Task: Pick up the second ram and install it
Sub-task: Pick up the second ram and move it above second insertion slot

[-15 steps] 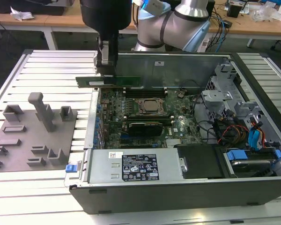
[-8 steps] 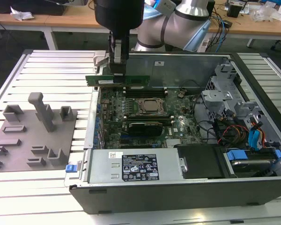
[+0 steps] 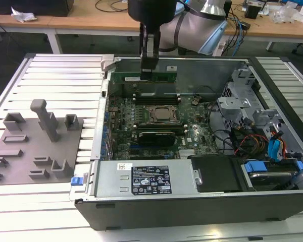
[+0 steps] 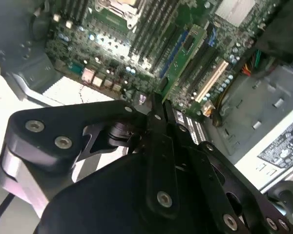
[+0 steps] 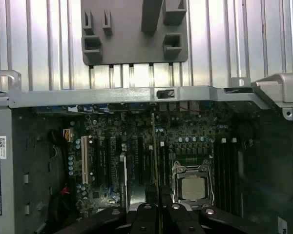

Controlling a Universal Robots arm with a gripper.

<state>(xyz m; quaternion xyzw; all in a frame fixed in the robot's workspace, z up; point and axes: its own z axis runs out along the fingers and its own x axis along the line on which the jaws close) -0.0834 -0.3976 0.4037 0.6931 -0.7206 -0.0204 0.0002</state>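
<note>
Item: gripper (image 3: 147, 73), black, at the end of the one arm, hanging over an open computer case (image 3: 192, 212). Fingers closed on the memory stick (image 3: 164, 77), pinching it near its middle.

Item: memory stick, green, long and thin. It is held level on its long edge, above the black slots (image 3: 156, 97) on the near side of the processor socket (image 3: 160, 115). In the first wrist view it shows edge-on as a thin line (image 5: 155, 156) running out from the gripper (image 5: 158, 209), just beside the socket (image 5: 194, 187). In the second wrist view it reaches out from the gripper (image 4: 154, 114) as a green strip (image 4: 183, 56).

Item: motherboard (image 3: 121, 116), green, lying flat in the case.

Item: power supply (image 3: 141, 179), grey box with labels, along the near wall.

Item: grey moulded tray (image 3: 35, 146), on the slatted metal table (image 3: 60, 75), to the exterior view's left of the case.
</note>
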